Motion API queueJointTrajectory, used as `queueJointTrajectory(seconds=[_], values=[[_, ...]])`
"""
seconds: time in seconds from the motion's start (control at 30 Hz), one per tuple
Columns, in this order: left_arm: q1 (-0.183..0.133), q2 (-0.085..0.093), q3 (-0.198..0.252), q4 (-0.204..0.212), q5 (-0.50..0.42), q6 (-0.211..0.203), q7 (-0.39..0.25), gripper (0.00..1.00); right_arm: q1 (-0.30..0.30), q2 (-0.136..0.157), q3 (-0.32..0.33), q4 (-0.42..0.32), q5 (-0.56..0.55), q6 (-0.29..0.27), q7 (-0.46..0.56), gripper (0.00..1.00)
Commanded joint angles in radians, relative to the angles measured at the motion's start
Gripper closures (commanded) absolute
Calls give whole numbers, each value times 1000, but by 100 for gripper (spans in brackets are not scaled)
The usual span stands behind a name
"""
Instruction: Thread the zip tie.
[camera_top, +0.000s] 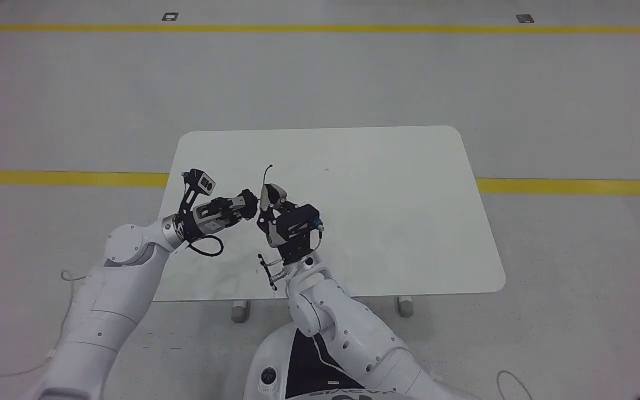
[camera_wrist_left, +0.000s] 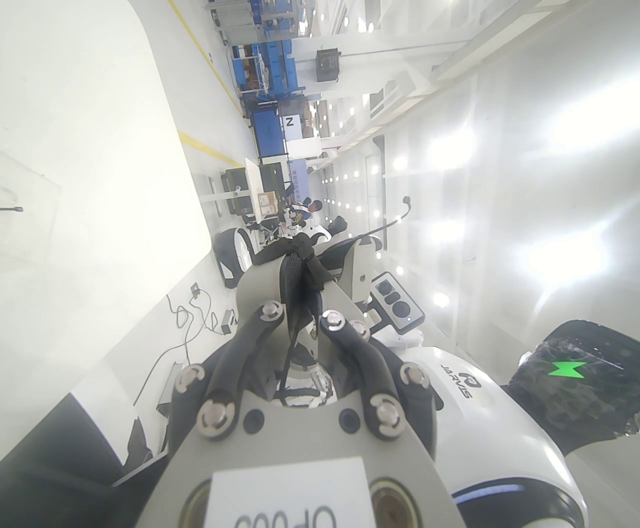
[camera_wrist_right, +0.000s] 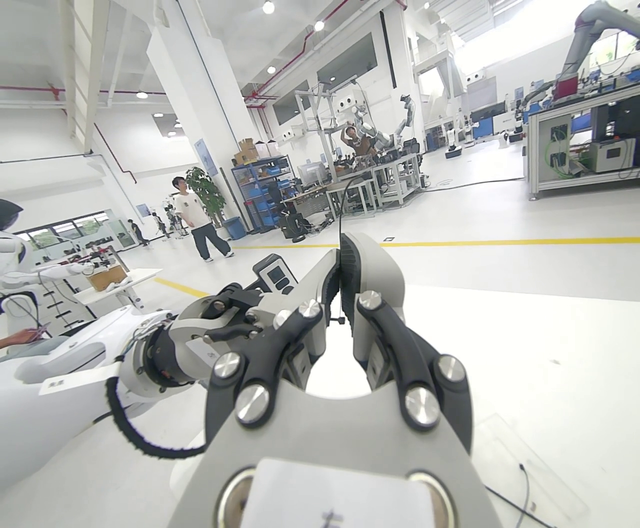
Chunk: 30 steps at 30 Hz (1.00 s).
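Note:
A thin black zip tie (camera_top: 268, 178) stands up above the white table (camera_top: 400, 190), held between both grippers. My right gripper (camera_wrist_right: 341, 250) is shut on the strap (camera_wrist_right: 341, 220), which rises above its fingertips and hangs a short way below them. My left gripper (camera_wrist_left: 299, 247) is shut on the zip tie too; the strap curves away to a small end (camera_wrist_left: 407, 200). In the top view the left gripper (camera_top: 252, 204) and right gripper (camera_top: 273, 202) meet tip to tip over the table's left front part. The spot where the strap sits between the left fingers is hidden.
A spare black zip tie (camera_wrist_right: 525, 482) lies on a clear plastic sheet (camera_wrist_right: 530, 470) on the table near the front edge, also seen as zip tie (camera_wrist_left: 12, 209). The table's right half (camera_top: 420, 220) is bare.

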Motion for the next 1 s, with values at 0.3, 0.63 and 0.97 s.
queueJointTrajectory(seconds=[0.3, 0.63, 0.97], values=[[0, 0, 0, 0, 0, 0, 0, 100, 7, -4, 1, 14, 7, -4, -9, 100], [0, 0, 0, 0, 0, 0, 0, 100, 15, -9, 4, 32, 10, -8, -8, 100], [0, 0, 0, 0, 0, 0, 0, 100, 15, -11, 5, 39, 13, -6, -5, 100]])
